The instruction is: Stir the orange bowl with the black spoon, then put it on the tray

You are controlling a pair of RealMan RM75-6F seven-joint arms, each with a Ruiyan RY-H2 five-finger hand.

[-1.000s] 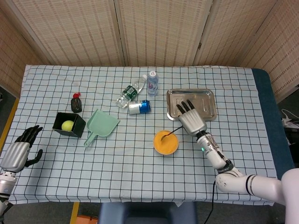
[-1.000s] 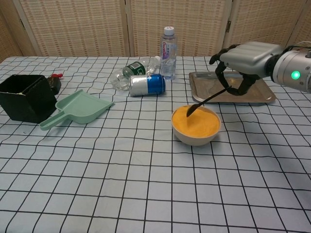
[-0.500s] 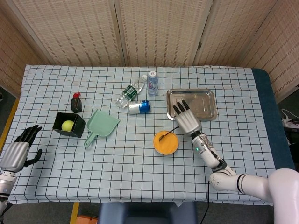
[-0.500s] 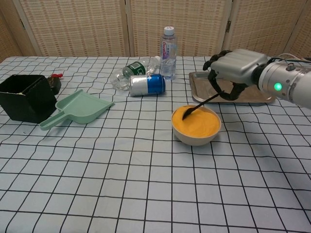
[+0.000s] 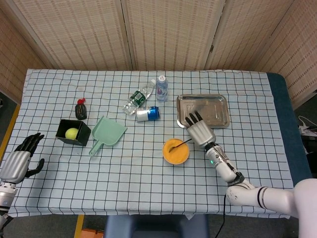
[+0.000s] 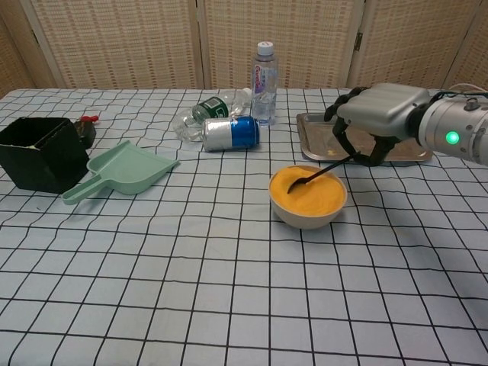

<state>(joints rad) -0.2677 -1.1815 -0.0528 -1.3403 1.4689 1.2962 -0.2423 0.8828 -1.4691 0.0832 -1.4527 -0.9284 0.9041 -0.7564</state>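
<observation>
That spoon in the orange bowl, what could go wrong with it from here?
The right hand holds the black spoon by its far end only, so it might slip or twist. The spoon's tip sits in the orange bowl, and a hard push could tip or slide the bowl. On the way to the tray, the spoon may drip on the cloth.

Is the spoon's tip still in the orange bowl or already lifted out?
In the bowl. The chest view shows the black spoon held by the right robot hand, its scoop end resting on the orange surface inside the orange bowl.
</observation>
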